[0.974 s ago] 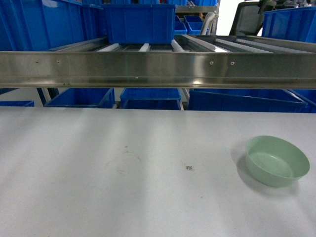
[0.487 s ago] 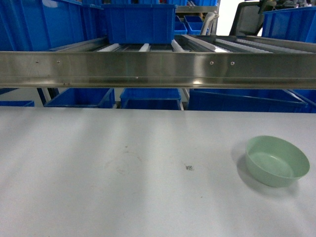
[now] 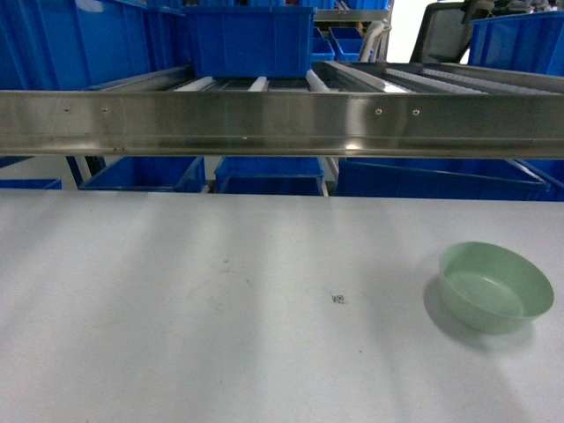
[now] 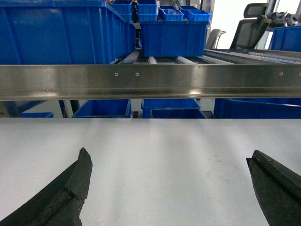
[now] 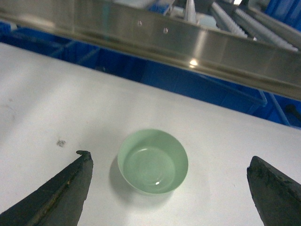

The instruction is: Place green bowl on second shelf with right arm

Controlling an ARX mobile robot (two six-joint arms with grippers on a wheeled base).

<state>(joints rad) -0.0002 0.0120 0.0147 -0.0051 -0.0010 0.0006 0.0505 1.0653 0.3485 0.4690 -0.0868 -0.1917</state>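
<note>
So far the green bowl (image 3: 496, 286) sits upright and empty on the white bench (image 3: 220, 308), toward its right edge and well apart from the steel front rail (image 3: 282, 123) of the roller shelf above. In the right wrist view the right gripper (image 5: 169, 193) is still away from the bowl (image 5: 153, 161) with its two dark fingers spread wide on either side, touching nothing. The left gripper (image 4: 169, 188) is likewise spread apart over bare bench and holds nothing. The main risk lies in the grasp: the bowl is smooth with sloping sides, so fingers closing on the outer wall would likely squeeze it upward or skid it across the bench; pinching the rim looks safer. A second risk is the rail, which overhangs the back edge of the bench; a lift taken too close could knock the bowl against it. The blue bin (image 3: 249, 40) already occupies part of the shelf, so a careless set-down could bump it.
</note>
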